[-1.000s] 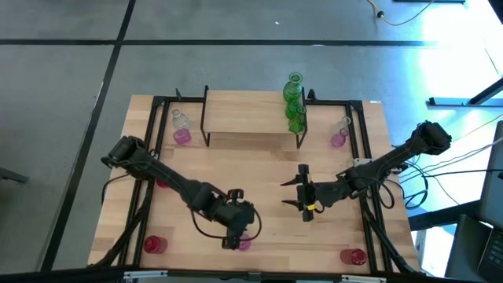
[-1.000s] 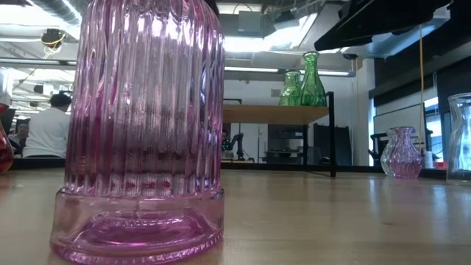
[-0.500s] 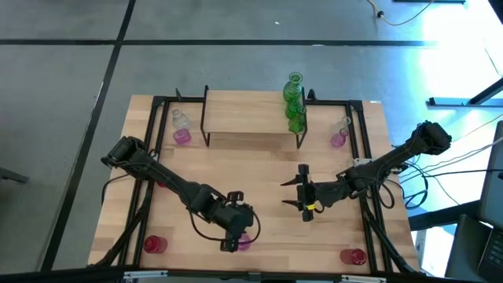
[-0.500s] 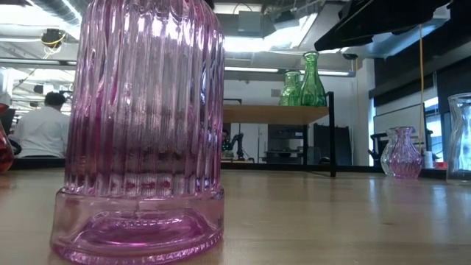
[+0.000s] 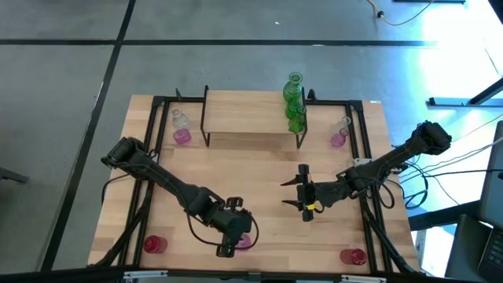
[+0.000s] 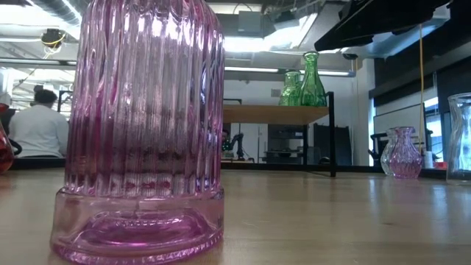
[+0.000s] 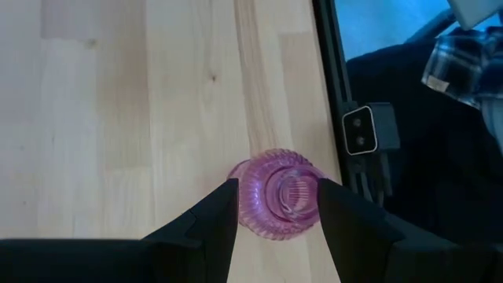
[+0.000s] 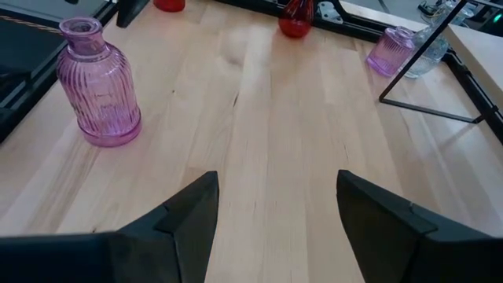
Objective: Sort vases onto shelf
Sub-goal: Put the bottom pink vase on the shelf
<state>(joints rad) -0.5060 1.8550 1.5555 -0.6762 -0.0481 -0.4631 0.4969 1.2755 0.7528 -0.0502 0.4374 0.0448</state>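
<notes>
The left hand point(image 5: 233, 238) is hanging directly over a ribbed pink vase point(image 7: 279, 193) at the near edge of the tabletop point(image 5: 259, 169), a little left of centre. In the left wrist view its 2 fingers point(image 7: 212, 224) are spread to either side of the vase's body, released, with the vase standing upright between them; whether the pads are touching the glass I cannot tell. In the low view that same vase point(image 6: 143, 129) is filling the left half of the frame, sitting flat on the wood. The right hand point(image 5: 302, 192) is waiting right of centre over bare tabletop, its fingers point(image 8: 177, 216) also wide apart and gripping nothing. The shelf point(image 5: 247, 110) is standing at the far middle of the tabletop, with 2 green vases point(image 5: 295, 101) lined up at its right end. A clear vase and a pink vase point(image 5: 181, 137) are standing just left of the shelf, and another pink vase point(image 5: 339, 139) is standing to its right. A red vase point(image 5: 154, 244) is sitting at the near left corner and another red vase point(image 5: 354, 256) at the near right corner. In the room behind, a person point(image 6: 40, 125) is sitting facing away.
</notes>
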